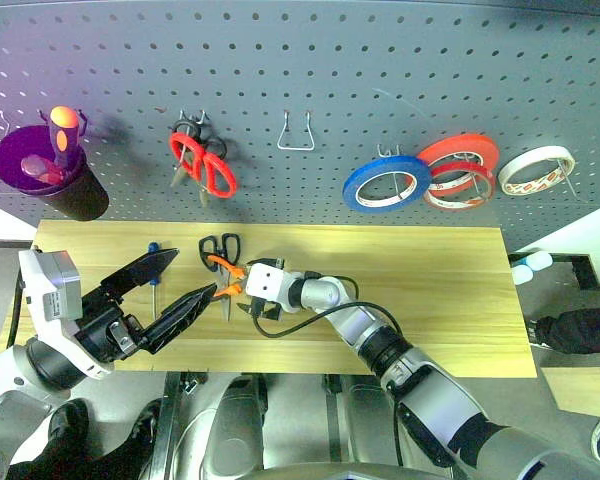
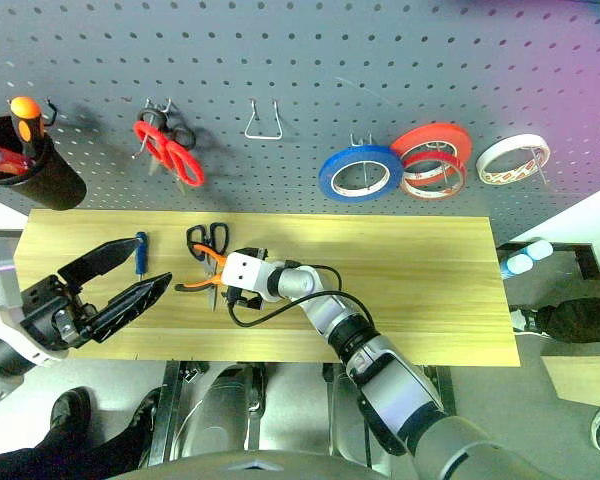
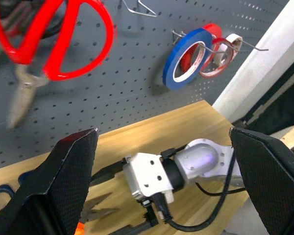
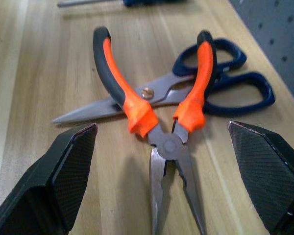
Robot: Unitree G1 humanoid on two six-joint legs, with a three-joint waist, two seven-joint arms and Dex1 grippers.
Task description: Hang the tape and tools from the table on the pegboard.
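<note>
The pliers lie on the worktop, handles crossing the dark-handled scissors. The right tool hovers just above them, fingers spread wide, gripping nothing. The left tool hangs nearby, likewise released. The blue tape hangs on the pegboard.

Silver-grey jointed arms, white wrist block, black looping cable, perhaps textured black tool fingers
</note>
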